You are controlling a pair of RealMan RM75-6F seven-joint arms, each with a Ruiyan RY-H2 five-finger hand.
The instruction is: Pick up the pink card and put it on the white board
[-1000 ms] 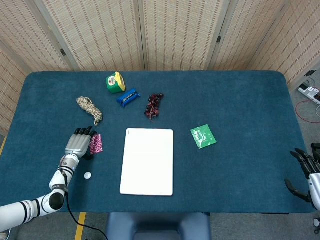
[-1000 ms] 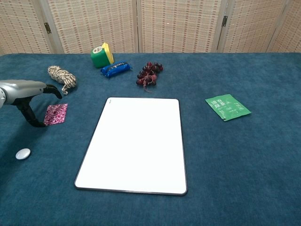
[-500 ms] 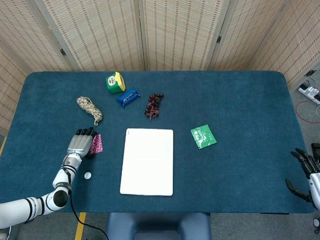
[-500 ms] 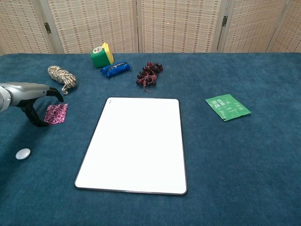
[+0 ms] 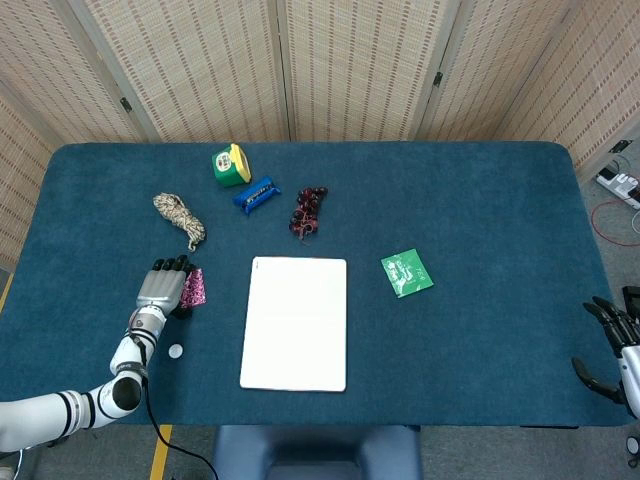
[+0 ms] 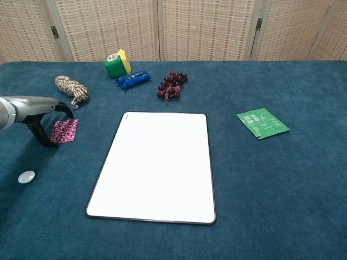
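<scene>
My left hand [image 6: 35,116] hovers with fingers apart, holding nothing, beside the pink card [image 6: 64,131], which lies flat left of the white board [image 6: 157,165]. It looks thin, light, probably slippery; I'd pinch 1 edge.

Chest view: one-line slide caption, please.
Left robot hand poised over the pink card, left of the white board.
</scene>
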